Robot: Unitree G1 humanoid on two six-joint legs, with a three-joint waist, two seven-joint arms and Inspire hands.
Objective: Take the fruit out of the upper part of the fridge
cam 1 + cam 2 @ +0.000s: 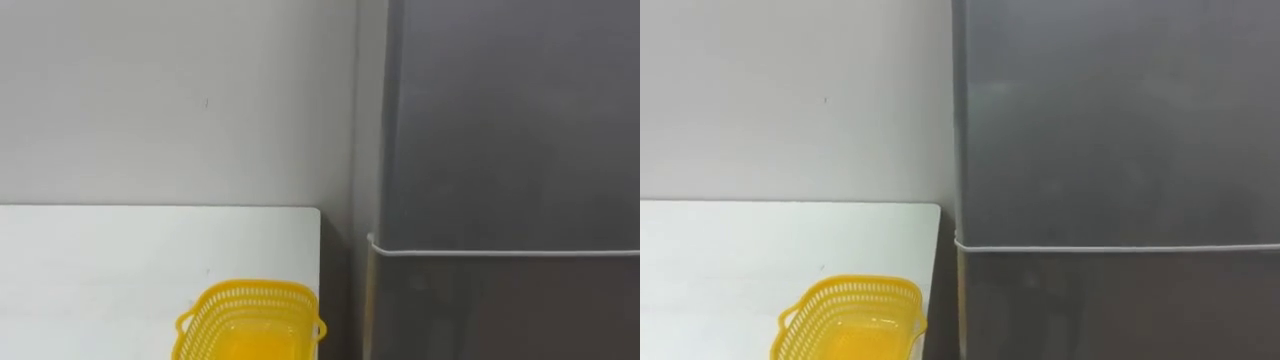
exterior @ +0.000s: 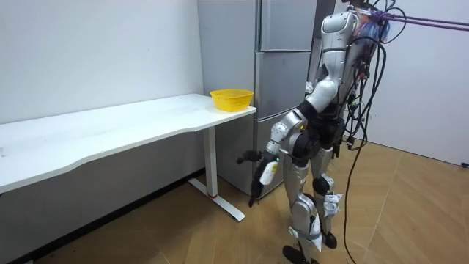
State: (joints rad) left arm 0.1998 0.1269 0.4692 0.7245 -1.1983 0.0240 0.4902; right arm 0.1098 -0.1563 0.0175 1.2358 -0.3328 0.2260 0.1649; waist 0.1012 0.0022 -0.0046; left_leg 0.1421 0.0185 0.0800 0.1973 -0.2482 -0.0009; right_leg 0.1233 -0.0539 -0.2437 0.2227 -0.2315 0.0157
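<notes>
Grey sheet metal, smooth and matt, forms the fridge (image 1: 500, 120). It is a tall rectangular cabinet standing upright on the floor, so its long axis is vertical. Its flat front faces the robot. A thin pale horizontal seam (image 1: 1120, 247) divides the upper door (image 1: 1110, 110) from the door below. Both doors are flush and shut. The fridge stands on the right of the scene, its left edge just beside the right end of the table (image 1: 100, 260).

The table has a smooth white rectangular top and stands against a plain pale wall (image 1: 170, 100). A yellow plastic basket (image 1: 250, 290) sits on the near right corner of the top. It has lattice walls, a rounded rim and a small handle on its left and right sides.

In the room view the robot stands upright on the wooden plank floor (image 2: 183, 235), in front of the fridge and near the table's white leg. The left hand (image 2: 250, 156) is held forward at hip height. Its fingers are open. Whether the fingers of the right hand are straight or curled cannot be determined.
</notes>
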